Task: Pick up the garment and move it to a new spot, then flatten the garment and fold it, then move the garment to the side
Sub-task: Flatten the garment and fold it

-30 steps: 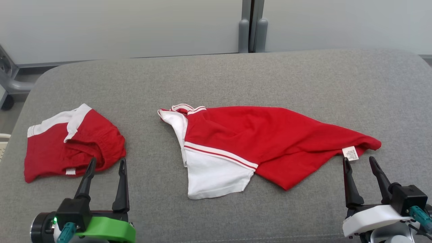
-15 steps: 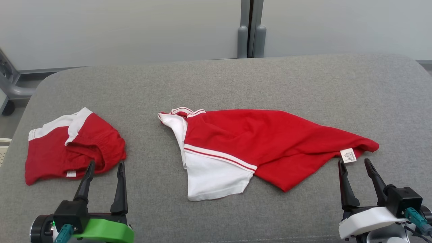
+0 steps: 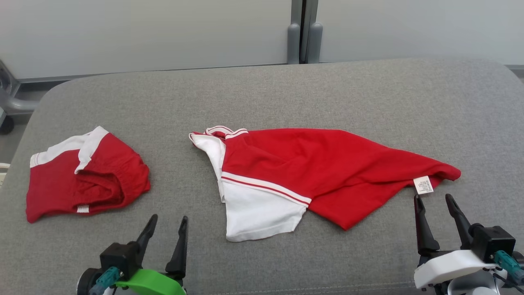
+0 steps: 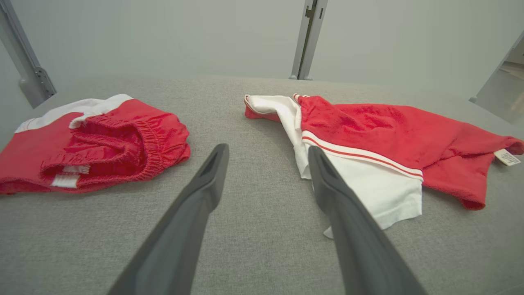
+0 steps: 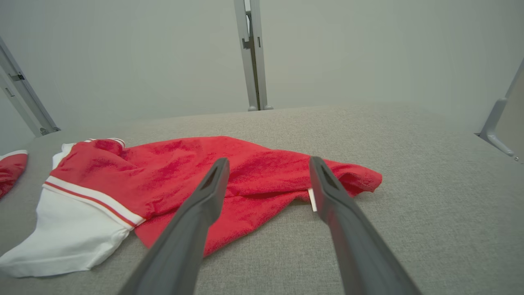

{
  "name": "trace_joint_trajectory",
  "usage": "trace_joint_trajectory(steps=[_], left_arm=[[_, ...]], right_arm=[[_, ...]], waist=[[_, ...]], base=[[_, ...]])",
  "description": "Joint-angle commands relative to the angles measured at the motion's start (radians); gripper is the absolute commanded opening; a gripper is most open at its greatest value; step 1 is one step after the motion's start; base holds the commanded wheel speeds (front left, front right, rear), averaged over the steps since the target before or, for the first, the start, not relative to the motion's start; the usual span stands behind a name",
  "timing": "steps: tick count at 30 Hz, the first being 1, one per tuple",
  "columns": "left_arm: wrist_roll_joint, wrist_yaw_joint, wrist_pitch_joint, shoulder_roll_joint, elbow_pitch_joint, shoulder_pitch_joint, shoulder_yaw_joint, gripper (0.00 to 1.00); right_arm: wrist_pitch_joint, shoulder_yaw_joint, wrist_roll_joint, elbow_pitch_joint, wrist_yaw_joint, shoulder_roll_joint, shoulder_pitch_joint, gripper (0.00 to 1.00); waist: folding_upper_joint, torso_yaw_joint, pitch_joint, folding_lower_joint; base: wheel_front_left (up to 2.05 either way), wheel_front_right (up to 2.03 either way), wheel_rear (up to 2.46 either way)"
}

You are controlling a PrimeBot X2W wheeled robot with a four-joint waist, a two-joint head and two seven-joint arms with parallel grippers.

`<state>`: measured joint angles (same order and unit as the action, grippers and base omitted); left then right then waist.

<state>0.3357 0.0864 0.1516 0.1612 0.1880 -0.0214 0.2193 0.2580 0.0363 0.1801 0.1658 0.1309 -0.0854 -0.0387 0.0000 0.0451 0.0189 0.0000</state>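
Note:
The garment [image 3: 311,164], a red shirt with white panels and a white label [image 3: 423,185], lies crumpled in the middle of the grey padded surface [image 3: 286,94]. My left gripper [image 3: 170,218] stands open near the front edge, left of the shirt's white panel and touching nothing. In the left wrist view the left gripper [image 4: 267,149] points between the garment [image 4: 368,131] and a second piece. The right gripper [image 3: 433,197] is open just in front of the label corner, apart from it. The right wrist view shows the right gripper [image 5: 268,160] before the garment [image 5: 184,168].
A second red and white piece, shorts with an elastic waist [image 3: 94,176] [image 4: 102,139], lies bunched at the left. A grey post [image 3: 303,32] stands against the pale wall behind. The surface's rounded left edge drops to the floor [image 3: 8,143].
My left gripper has moved right and back toward the front edge, away from the shorts. The right gripper has hardly moved. The head view shifted slightly.

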Motion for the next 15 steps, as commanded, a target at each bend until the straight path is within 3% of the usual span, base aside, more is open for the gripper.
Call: trace_joint_trajectory(steps=[1, 15], left_arm=[[0.009, 0.006, -0.009, -0.001, -0.001, 0.018, 0.004, 1.00], [0.156, 0.043, -0.284, 0.042, -0.010, 0.078, 0.162, 1.00]], right_arm=[[-0.003, 0.006, 0.005, 0.004, 0.000, -0.008, 0.007, 1.00], [-0.043, 0.091, 0.038, 0.078, 0.000, -0.063, 0.098, 1.00]], waist=[[0.0000, -0.007, 0.011, 0.0000], [0.0000, -0.077, 0.147, 0.0000]], base=[[0.00, 0.00, 0.00], [0.00, 0.00, 0.00]])
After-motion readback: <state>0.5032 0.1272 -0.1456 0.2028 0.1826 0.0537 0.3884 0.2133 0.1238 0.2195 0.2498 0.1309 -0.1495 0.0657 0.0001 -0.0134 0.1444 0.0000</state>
